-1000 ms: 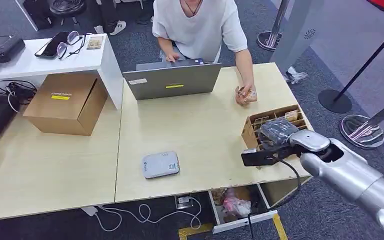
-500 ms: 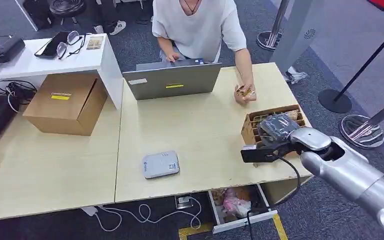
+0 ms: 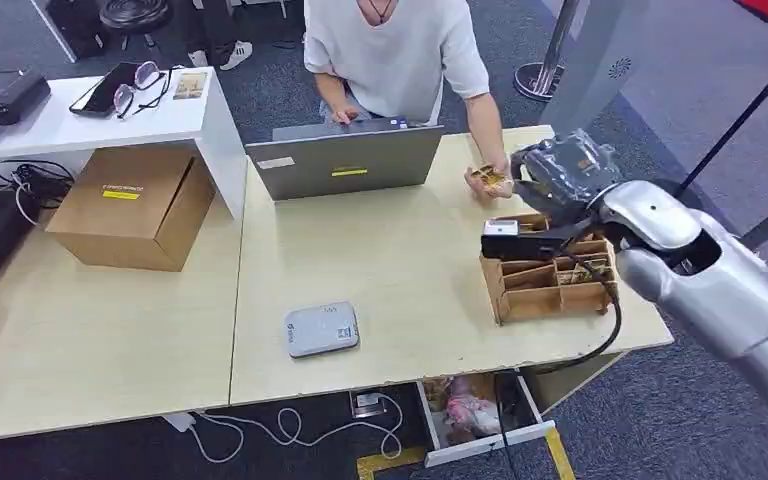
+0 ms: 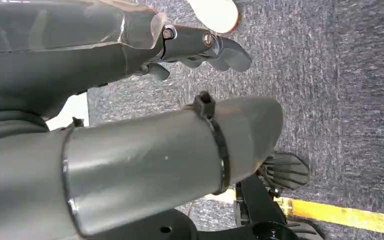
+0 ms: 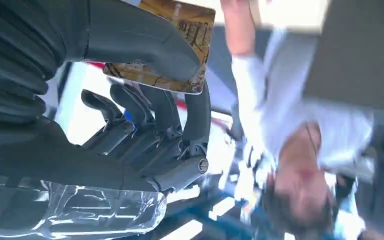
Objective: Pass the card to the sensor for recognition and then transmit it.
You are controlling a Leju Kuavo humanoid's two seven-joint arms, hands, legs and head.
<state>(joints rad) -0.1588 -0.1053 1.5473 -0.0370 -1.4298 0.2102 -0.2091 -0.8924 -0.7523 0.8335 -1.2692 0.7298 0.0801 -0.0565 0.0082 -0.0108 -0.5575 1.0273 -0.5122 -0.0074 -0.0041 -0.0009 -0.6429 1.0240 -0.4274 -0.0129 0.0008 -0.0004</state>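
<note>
While the right hand [image 3: 560, 175] hangs above the far end of the cardboard organizer [image 3: 545, 278], its thumb and fingers are clamped on a card [image 5: 180, 50] (gold and brown printed face, seen in the right wrist view). A person's hand [image 3: 488, 180] sits just beside the right hand, toward the laptop [image 3: 345, 162], with small cards in it. The grey sensor pad [image 3: 321, 329] lies on the table [image 3: 390, 270] well away from the right hand, nearer the robot and off to its left. The left hand [image 4: 200, 47] hangs over blue-grey carpet, its fingers loosely curled with nothing in them.
</note>
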